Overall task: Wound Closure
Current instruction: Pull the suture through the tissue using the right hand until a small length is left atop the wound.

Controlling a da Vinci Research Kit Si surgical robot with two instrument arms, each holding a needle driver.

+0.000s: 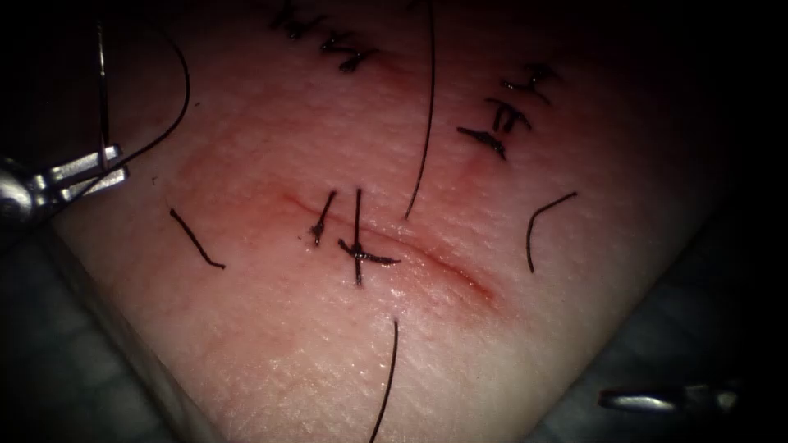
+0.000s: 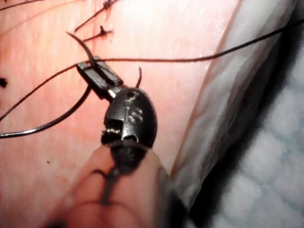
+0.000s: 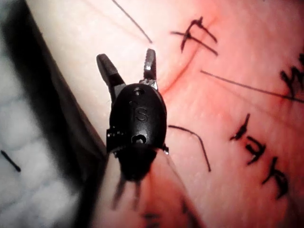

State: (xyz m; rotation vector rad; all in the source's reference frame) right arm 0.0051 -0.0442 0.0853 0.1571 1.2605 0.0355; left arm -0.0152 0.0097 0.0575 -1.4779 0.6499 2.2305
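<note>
Left tool point(image 2: 95, 75) clamped on needle point(image 2: 81, 45) mid-curve, off tissue point(image 1: 271, 328), left of cut point(image 1: 427, 254). Right tool point(image 3: 128, 66) spread, empty, far right of cut.

The middle of the tissue point(image 1: 271, 344) is crossed by the cut point(image 1: 410, 250), over which 2 knotted stitches point(image 1: 357, 250) are raised. A long strand of thread point(image 1: 425, 115) is laid down to the cut from above, and another strand point(image 1: 386, 385) is run up from below. Loose cut ends point(image 1: 195, 239) are scattered on both sides. The left edge is taken by the left hand point(image 1: 103, 172), closed on the needle point(image 1: 102, 90). The right hand point(image 3: 128, 66) is parked with its jaws apart at the tissue's edge. Bare skin is left between the cut and that edge.
</note>
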